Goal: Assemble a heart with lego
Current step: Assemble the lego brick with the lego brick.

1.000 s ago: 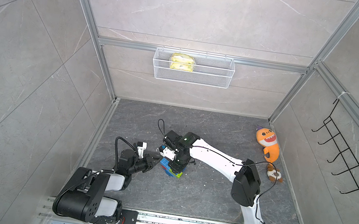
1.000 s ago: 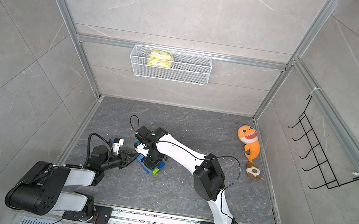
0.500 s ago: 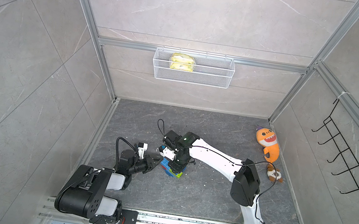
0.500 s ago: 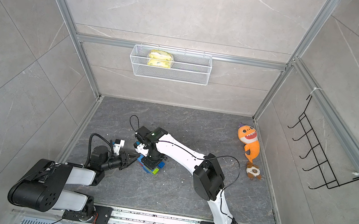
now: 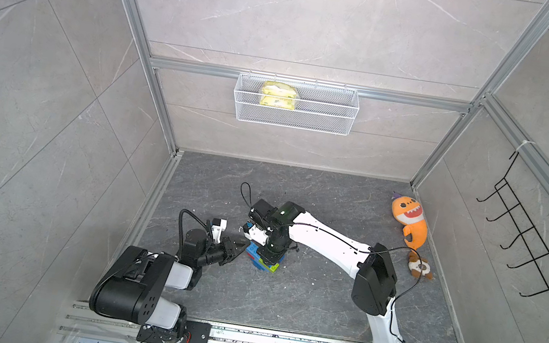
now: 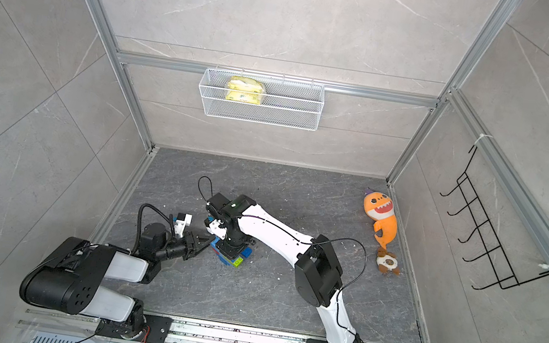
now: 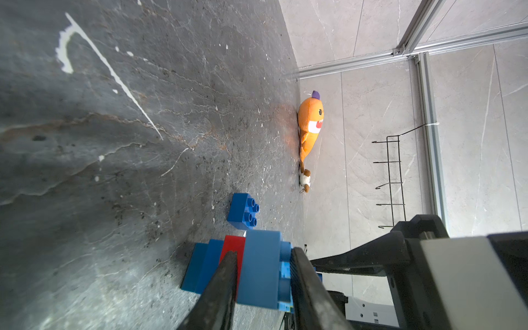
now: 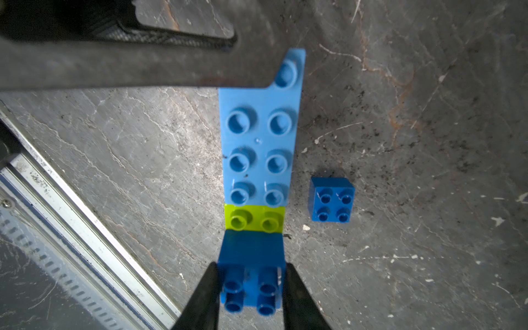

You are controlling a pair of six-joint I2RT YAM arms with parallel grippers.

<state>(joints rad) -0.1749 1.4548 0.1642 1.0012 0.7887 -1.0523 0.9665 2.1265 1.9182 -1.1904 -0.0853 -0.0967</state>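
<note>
Heart [image 8: 257, 160] rests on the bench [image 8: 114, 143] just beside a loose blue brick [image 8: 333, 200]. Right fingers [image 8: 204, 300] are clamped on its dark blue end and left fingers [image 7: 225, 285] pinch its side. I'd press squarely, both grips firm.

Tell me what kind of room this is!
Probably a robot test booth dressed up like a tiled bathroom corner. Grey tile walls carry a wire basket and a black hook rack, and the left arm and right arm are bolted to a metal rail in front.
</note>
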